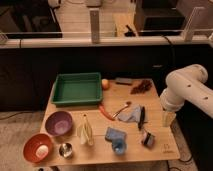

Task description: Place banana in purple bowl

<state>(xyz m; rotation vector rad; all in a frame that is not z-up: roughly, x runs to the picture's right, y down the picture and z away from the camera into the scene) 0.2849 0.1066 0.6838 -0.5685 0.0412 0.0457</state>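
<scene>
Shows a thick white robot arm (186, 89) bending in from the right and dropping toward the right edge of a wooden table (160, 150). Ends in a gripper (168, 119) hanging just over that edge, with nothing visibly held; cannot tell whether open or closed. Hangs well apart from the banana, so probably waiting before any reach. Next in size, shows a shallow green tray (76, 89) at the back left, likely parked out of the working area. In front of it, near the left edge, sets the purple bowl (59, 123) upright, mouth up, nothing inside, ready to receive. Just right of it, close but not touching, lays the banana (86, 132), a pale little bunch flat on the wood with its pointed end toward the back; probably easy to take from above and carry a short way left. At the front left corner, adds an orange-red bowl (38, 148) with a small white object inside, a likely wrong target. Scatters smaller clutter across the middle: a crumpled grey cloth (131, 114), a blue object (116, 137), a small steel cup (66, 150) beside the two bowls, a thin red chili (104, 111) and a round orange fruit (105, 84) by the tray's corner. As for the surface, plain light wood, level and crowded. Beyond it, dark cabinets (30, 75), a pale rail (125, 40) running across the top, and grey carpet (20, 130) below.
</scene>
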